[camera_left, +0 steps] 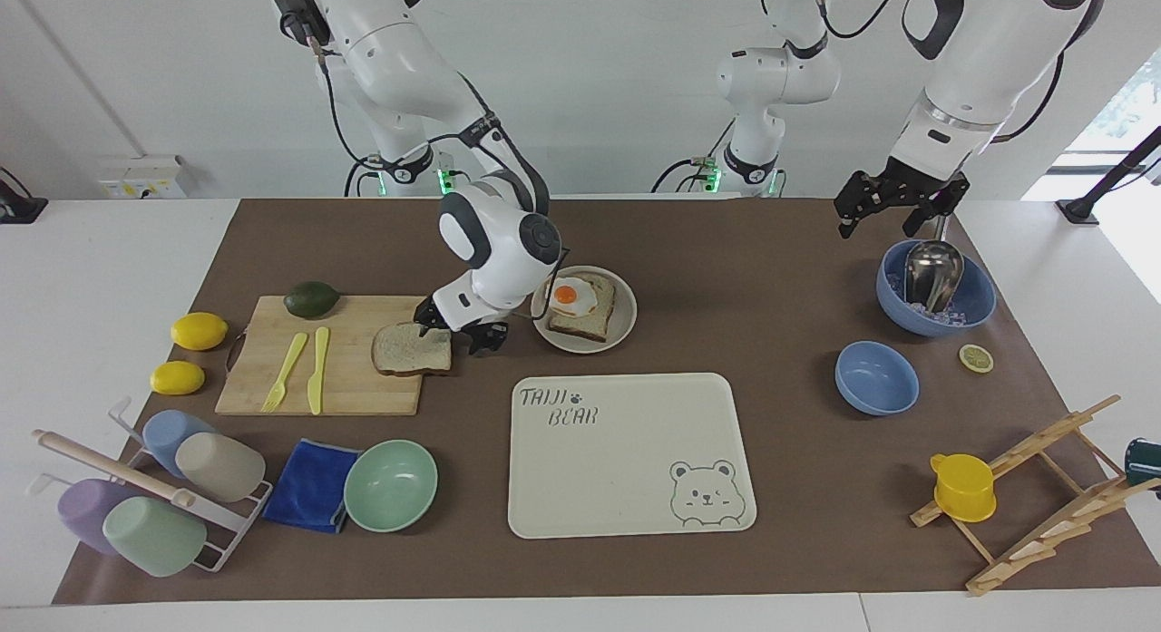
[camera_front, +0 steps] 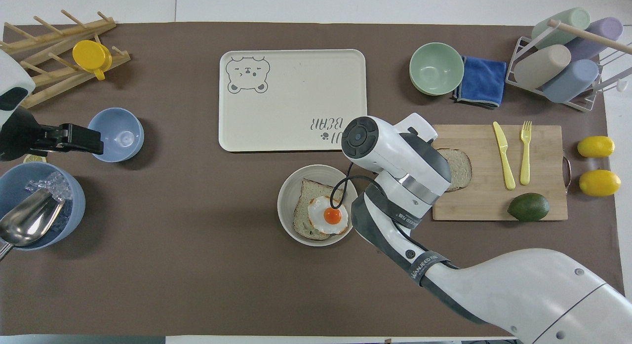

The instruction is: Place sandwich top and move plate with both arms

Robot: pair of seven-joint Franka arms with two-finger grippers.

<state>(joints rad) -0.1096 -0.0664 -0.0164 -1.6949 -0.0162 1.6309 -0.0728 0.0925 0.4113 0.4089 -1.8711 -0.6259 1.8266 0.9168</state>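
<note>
The sandwich top (camera_left: 410, 349) lies flat on the wooden cutting board (camera_left: 345, 387), at the board's end toward the plate; it also shows in the overhead view (camera_front: 460, 161), partly covered by the right wrist. The plate (camera_left: 626, 328) sits beside the board and holds a toast slice with a fried egg (camera_left: 580, 306); its rim shows in the overhead view (camera_front: 286, 206). My right gripper (camera_left: 453, 331) is open and low at the sandwich top's edge, between it and the plate. My left gripper (camera_left: 875, 222) is open and empty, waiting high by the small blue bowl.
The cream bear tray (camera_left: 626, 451) lies farther from the robots than the plate. A yellow fork, a knife and an avocado (camera_left: 311, 299) are on the board. A mint-green bowl (camera_left: 390, 484), a blue cloth, a cup rack, two lemons, a small blue bowl (camera_left: 875, 376) and a wooden rack stand around.
</note>
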